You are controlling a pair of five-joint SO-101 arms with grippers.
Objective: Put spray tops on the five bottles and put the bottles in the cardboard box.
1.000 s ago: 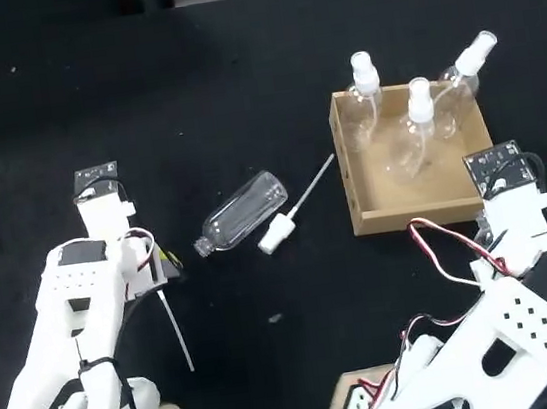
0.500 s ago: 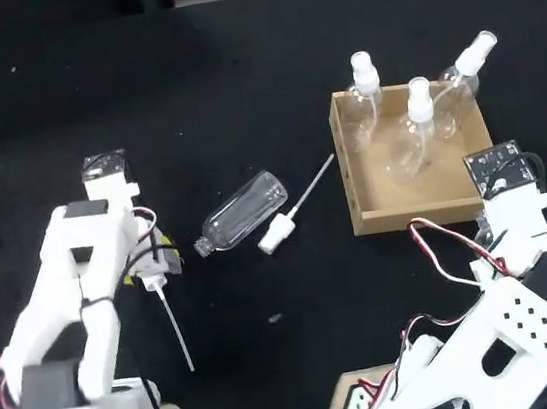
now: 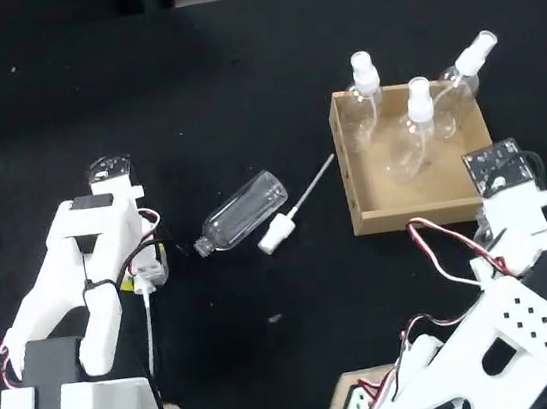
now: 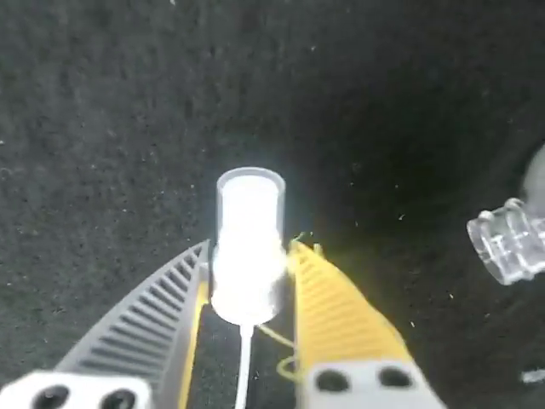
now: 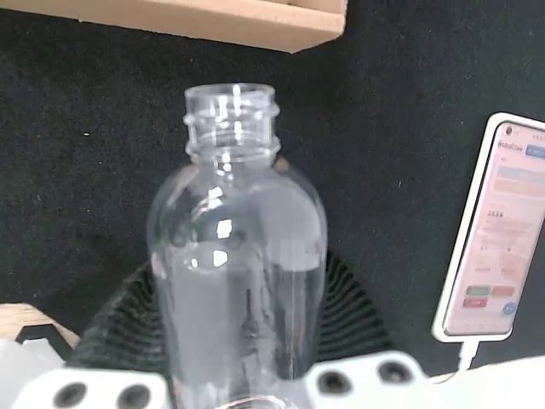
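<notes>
Your left arm has swung round over the last second, so the thin dip tube (image 3: pixel 149 327) that was slanting off to the right now trails straight back toward the near edge. The right arm hasn't budged. The left gripper (image 4: pixel 249 256) is closed narrow on the white plastic spray top (image 4: pixel 249 209), a jaw on each side of its collar and the nozzle end poking past the tips. The right gripper (image 5: pixel 243 277) is clamped round the belly of a clear, uncapped plastic bottle (image 5: pixel 232 213), whose neck points at the near wall of the brown cardboard box (image 3: pixel 352 169) on the right. Three capped bottles (image 3: pixel 414 120) already stand in that box. A second clear bottle (image 3: pixel 244 210) lies on its side mid-table on the black cloth (image 3: pixel 235 68), with a loose white spray top (image 3: pixel 277 232) just beside it. My guess is these bottles are empty, so they're light, slick and easy to squash; grip the body below the shoulder and go gentle. The top looks stiff but its tube looks whippy, so hold the collar and feed the tube into the neck first.
</notes>
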